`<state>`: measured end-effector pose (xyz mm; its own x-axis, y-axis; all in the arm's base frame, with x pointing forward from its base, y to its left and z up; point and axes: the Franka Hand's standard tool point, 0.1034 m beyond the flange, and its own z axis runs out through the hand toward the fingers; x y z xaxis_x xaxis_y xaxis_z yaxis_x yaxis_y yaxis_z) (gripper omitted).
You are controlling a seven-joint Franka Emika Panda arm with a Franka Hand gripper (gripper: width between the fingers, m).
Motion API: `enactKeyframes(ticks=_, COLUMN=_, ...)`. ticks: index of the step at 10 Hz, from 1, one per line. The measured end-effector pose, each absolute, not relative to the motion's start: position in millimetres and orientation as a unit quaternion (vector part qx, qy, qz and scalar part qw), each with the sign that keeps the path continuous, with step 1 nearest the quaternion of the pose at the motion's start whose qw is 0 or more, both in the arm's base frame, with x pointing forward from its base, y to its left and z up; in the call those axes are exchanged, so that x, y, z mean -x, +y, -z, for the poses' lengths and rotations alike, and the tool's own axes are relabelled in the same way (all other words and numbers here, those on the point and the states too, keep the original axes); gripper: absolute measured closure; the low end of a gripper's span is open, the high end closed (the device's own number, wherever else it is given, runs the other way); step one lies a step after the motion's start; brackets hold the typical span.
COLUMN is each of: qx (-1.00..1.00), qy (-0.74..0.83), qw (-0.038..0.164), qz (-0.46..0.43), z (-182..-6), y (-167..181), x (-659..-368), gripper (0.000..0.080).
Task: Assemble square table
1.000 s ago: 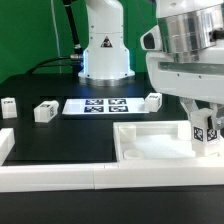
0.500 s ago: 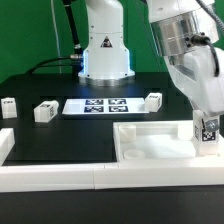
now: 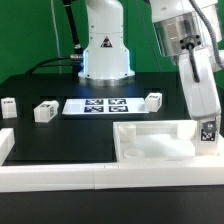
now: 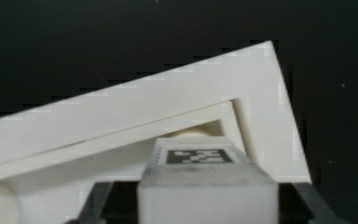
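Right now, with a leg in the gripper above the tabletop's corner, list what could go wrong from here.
1. The leg held in the gripper could cross-thread as it is screwed into the corner socket of the square top, where it might jam or tip.
2. An off-centre push could shove the square top across the table.
3. If the leg catches on the way in, it might slip or twist between the fingers.

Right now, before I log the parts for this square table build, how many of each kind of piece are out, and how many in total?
Legs: 4, three loose, one in the end effector
Square top: 1
Marker board: 1
Total: 6
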<state>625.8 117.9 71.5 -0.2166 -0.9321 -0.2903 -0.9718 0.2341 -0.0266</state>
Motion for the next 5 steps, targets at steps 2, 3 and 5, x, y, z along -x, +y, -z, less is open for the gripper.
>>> enactKeyframes(ticks=2, qx=0.659, qy=0.738, qw=0.128, qz=-0.073, z=-71.7, y=116.8, x=-626.2, gripper=0.0274)
enactKeyframes(ticks=3, qx=0.714, qy=0.685, qw=0.128, qz=-0.069, z=-72.8, y=117.7, x=-625.5, gripper=0.0274)
enactKeyframes(ticks=5, qx=0.787, qy=0.604, qw=0.103, qz=-0.075, z=-78.5, y=130.7, x=-622.0, gripper=0.0158)
